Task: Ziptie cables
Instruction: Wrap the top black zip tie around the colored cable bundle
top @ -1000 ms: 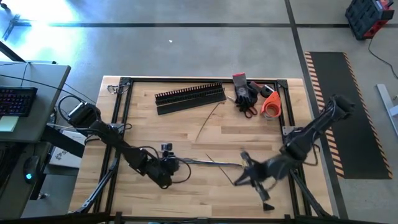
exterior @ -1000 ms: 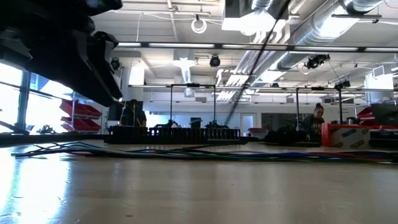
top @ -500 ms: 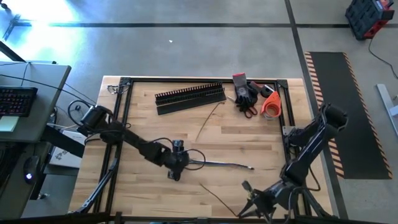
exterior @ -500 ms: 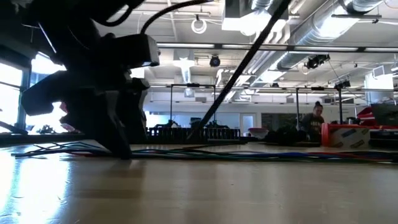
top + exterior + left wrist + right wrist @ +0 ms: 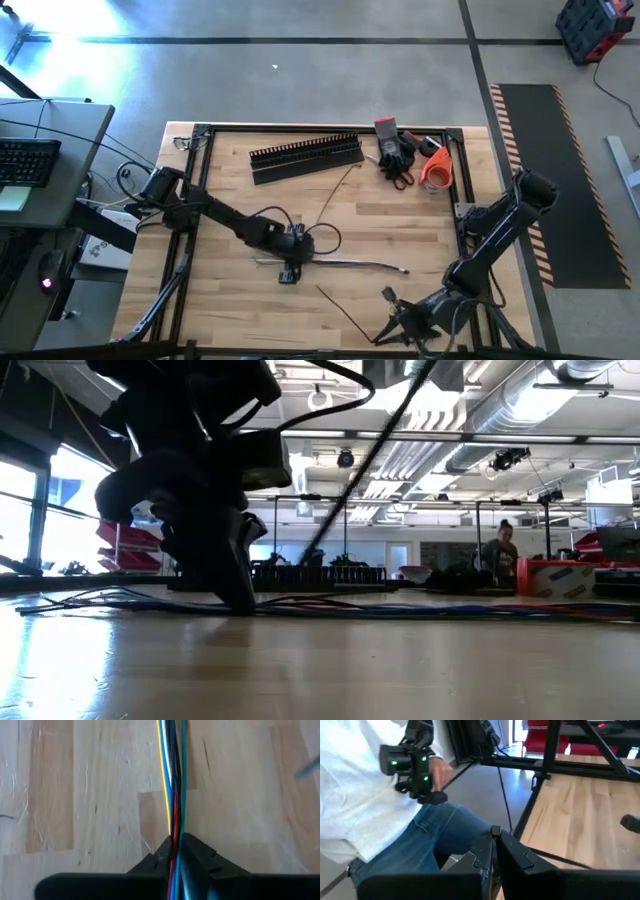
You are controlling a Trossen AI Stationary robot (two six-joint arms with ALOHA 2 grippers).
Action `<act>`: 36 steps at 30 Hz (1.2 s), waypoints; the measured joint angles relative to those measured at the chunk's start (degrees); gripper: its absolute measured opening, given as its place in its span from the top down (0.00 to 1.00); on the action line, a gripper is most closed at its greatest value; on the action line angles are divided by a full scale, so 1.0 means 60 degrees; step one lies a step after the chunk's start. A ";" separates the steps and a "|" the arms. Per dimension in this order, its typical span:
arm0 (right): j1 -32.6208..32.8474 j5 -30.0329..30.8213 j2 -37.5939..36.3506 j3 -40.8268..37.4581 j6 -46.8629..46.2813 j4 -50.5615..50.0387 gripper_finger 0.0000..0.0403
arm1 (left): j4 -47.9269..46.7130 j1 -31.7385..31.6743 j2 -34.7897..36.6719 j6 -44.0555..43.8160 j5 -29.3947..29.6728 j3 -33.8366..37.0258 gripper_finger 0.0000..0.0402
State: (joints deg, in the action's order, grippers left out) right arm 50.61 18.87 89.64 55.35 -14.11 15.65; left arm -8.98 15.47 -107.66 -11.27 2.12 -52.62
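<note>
Moved onto the thin coloured cables (image 5: 172,795), left gripper (image 5: 175,857) now pinches them on pale wood table (image 5: 75,795); right gripper (image 5: 495,845) closed, holding a zip tie.

Thin multicoloured cables (image 5: 345,263) bundled, flat mid-table, one end pinched.

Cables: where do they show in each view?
High: cables at table centre, left hand shut on their left end.
Low: thin line along the tabletop, hand at its left.
Left wrist: running straight away from the pinching fingers.
Right wrist: not in it.
Landmark: the left hand.
</note>
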 joint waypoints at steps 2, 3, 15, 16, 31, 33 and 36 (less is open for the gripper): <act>-0.0144 -0.0036 0.0142 0.0004 -0.0075 -0.0007 1.00 | -0.0023 -0.0026 0.0038 -0.0226 -0.0103 -0.0023 0.97; -0.0256 -0.0041 0.0237 0.0004 -0.0083 -0.0022 1.00 | -0.0090 -0.0023 0.0069 -0.0295 -0.0087 -0.0066 0.97; -0.1481 -0.0039 0.1431 0.0015 -0.0267 0.0213 1.00 | -0.0438 0.0052 0.0994 -0.0856 0.0014 -0.0131 1.00; -0.1581 -0.0042 0.1476 0.0015 -0.0237 0.0265 1.00 | -0.0409 0.0050 0.1010 -0.0856 0.0017 -0.0131 1.00; -0.3285 -0.0885 0.3035 0.0015 0.0204 0.1810 1.00 | 0.0063 0.0480 0.1241 -0.0144 0.0259 -0.0170 0.95; -0.3528 -0.1057 0.3310 0.0015 0.0261 0.2130 1.00 | -0.0159 0.0533 0.1461 -0.0106 0.0392 -0.0178 0.90; -0.3861 -0.1136 0.3556 0.0015 0.0365 0.2144 1.00 | -0.0468 0.0636 0.1884 -0.0082 0.0494 -0.0178 0.80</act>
State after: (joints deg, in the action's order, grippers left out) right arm 27.44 12.05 110.98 55.44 -11.92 28.52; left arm -11.79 19.28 -96.36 -11.76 5.08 -53.69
